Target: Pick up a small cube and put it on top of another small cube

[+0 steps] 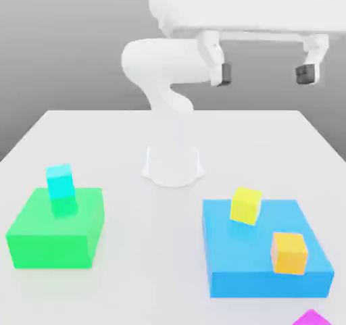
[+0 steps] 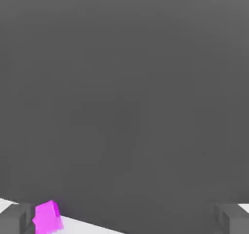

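Nearest the camera, the magenta cube [image 1: 311, 318] sits at the desk's [image 1: 135, 296] front edge, toward the exterior view's right corner, tilted relative to that edge. Its target, the cyan cube [image 1: 60, 182], rests atop a small green cube on the green block [image 1: 54, 232] near the opposite front corner. High above, the pincer [image 1: 265, 72] hangs with fingers wide apart, holding nothing. Risk, as I judge it: the magenta cube lies so near the edge that a misaligned descent could nudge it off; its skewed faces could slip between the pads. All blocks look smooth, matte and sharp-cornered, including the yellow cube [image 1: 245, 205] and orange cube [image 1: 289, 252] on the blue slab [image 1: 223, 249].
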`<state>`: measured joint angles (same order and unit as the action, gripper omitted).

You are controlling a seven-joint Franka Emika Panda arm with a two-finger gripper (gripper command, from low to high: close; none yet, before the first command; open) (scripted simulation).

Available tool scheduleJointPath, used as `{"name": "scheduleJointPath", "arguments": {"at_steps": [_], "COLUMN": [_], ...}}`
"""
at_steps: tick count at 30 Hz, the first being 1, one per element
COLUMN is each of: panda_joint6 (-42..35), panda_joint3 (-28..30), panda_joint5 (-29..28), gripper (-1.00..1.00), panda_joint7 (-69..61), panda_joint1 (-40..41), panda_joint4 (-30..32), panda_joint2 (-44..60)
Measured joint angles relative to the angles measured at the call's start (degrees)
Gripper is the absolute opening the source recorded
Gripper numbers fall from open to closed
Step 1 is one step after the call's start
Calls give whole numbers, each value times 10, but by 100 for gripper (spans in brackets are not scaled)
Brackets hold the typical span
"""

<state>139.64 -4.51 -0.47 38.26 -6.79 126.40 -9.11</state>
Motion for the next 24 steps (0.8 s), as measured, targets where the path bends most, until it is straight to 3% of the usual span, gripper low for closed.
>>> {"name": "scheduleJointPath", "arguments": {"at_steps": [16,20,21,24], "panda_joint6": [70,124,135,134], "panda_joint3": [-33,-21,-18,-18], "panda_joint5": [-56,-71,-73,-73], "gripper": [0,0,-100,-100], "panda_joint7": [-33,-26,-24,-24], "panda_joint1": [-70,-85,-87,-87], "panda_joint4": [-49,-66,-69,-69], "panda_joint2": [335,418,431,431]}}
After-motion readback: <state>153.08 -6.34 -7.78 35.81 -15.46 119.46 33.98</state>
